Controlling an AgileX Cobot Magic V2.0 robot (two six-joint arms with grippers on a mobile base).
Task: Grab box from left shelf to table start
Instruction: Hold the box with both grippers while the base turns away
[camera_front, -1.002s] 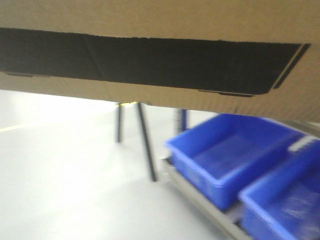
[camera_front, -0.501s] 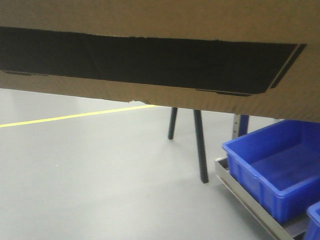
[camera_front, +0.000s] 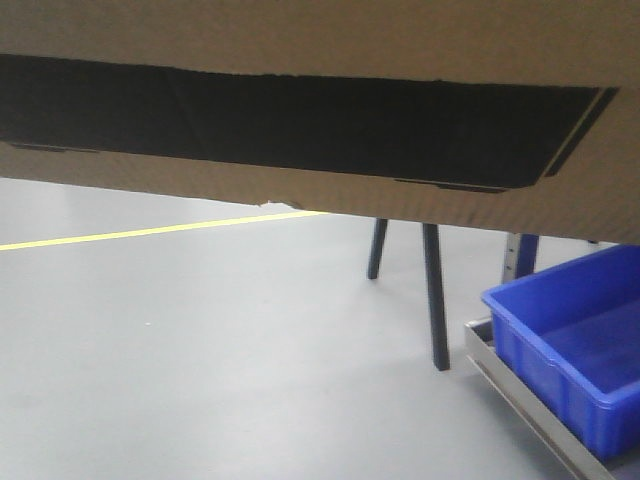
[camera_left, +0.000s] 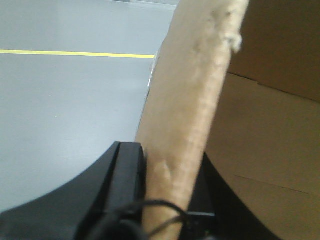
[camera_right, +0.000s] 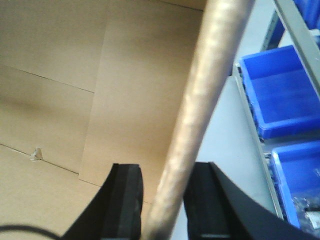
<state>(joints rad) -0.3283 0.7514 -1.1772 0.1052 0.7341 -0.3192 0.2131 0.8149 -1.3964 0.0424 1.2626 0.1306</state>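
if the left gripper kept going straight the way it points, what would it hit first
Nothing separate: the left gripper already has the box wall between its fingers, running straight ahead. Beyond and beside it only grey floor shows, though depth is unclear.

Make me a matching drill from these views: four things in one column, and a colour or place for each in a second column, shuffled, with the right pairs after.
Things:
1. box
2. floor line
3. bin
4. left gripper

Colour or place:
A. blue, at the lower right of the front view
B. yellow, running across the grey floor
C. brown cardboard with a black printed rectangle, filling the top of the front view
D. black fingers on either side of a cardboard wall

Pairs: 1-C, 2-B, 3-A, 4-D
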